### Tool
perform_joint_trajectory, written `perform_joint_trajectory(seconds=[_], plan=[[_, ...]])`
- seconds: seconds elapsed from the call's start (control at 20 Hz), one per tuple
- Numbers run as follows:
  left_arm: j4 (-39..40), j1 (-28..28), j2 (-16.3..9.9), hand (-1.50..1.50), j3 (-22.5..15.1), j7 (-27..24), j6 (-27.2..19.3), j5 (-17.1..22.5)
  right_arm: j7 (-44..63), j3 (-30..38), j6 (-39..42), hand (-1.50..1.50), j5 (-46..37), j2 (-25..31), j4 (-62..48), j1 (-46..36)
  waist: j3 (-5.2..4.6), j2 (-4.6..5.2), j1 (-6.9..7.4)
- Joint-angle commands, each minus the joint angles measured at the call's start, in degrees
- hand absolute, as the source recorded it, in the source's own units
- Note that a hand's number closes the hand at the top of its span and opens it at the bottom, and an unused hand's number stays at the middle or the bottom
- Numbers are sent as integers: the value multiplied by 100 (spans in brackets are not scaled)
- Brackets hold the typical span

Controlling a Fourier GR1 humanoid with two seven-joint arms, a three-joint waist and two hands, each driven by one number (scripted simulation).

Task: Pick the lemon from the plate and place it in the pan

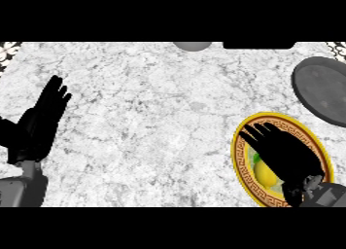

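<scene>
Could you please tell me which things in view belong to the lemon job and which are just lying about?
In the job: lemon, plate, pan, right hand.
Lying about: grey round object at the far edge; resting left hand.

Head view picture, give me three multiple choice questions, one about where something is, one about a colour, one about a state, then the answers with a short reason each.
1. Where is the pan relative to the plate?
A. Beyond it, at the right edge
B. Left of it, mid-counter
C. Stacked under it

2. What colour is the plate's rim?
A. Plain white
B. Yellow with a dark patterned band
C. Blue

3. What is the left hand doing?
A. Curled round the lemon
B. Pressing on the pan
C. Open, resting at the left, fingers up

Answers:
1 A, the grey pan lies above the plate in the view.
2 B, the rim shows it.
3 C, its fingers are straight; the lemon lies on the plate under the right hand.
</scene>
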State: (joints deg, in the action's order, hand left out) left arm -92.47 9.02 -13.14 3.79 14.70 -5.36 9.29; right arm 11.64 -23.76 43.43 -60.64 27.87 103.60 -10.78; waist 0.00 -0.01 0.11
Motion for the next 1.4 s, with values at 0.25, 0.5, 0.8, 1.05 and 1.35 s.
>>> perform_joint_trajectory(seconds=[0.25, 0.5, 0.8, 1.05, 1.35], plan=[[22, -238, 256, 0, -18, -328, 44, -250, -934, 229, -941, -150, -467, -130, -1267, -33, 1, 5, 11], [107, -72, 424, 0, -100, -213, -112, -446, -726, -44, -1335, -150, -884, -781, -1668, 62, 2, 6, 10], [274, 135, 404, 0, 86, -278, 65, -362, -1190, 242, -901, 150, -900, -716, -1644, -36, 0, 1, -8], [-172, 20, 470, 0, -44, 188, -15, -388, -1674, 102, -1353, 150, -1052, -900, -2143, -399, 1, 0, 9], [465, 238, 368, 0, 242, -351, 231, -289, -1821, 233, -1749, 150, -1094, -979, -2126, -38, -1, 5, -30]])
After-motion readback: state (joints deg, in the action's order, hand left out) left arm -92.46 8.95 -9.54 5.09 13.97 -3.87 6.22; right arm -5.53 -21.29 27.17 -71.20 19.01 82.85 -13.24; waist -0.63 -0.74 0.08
